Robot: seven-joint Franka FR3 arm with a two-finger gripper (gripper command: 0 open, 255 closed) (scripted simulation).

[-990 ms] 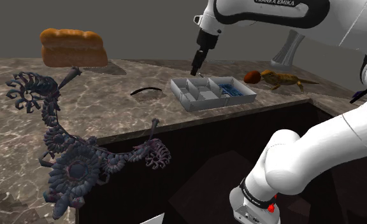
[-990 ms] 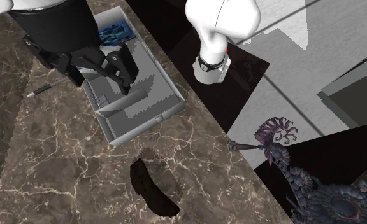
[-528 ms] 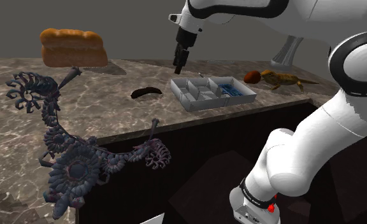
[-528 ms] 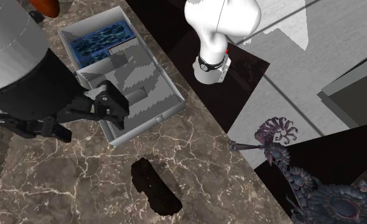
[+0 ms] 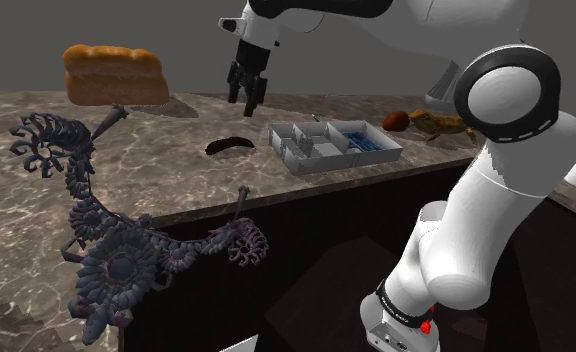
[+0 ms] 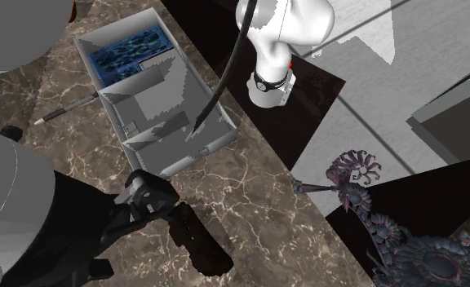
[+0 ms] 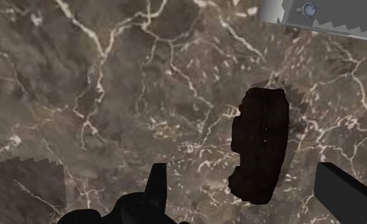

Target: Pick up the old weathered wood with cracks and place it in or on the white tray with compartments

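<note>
We see the end effector (image 5: 246, 102) released, its two black fingers (image 7: 155, 186) standing apart above the marble counter (image 5: 176, 180). In the wrist view the dark, cracked piece of wood (image 7: 260, 145) lies flat on the counter between the fingers, and neither of them touches it. From the shoulder view the wood (image 5: 228, 146) sits below the end effector, just to the left of the white tray with compartments (image 5: 306, 160) and apart from it. One tray compartment holds something blue (image 5: 368, 141). A bread loaf (image 5: 114, 73) stands further to the left.
</note>
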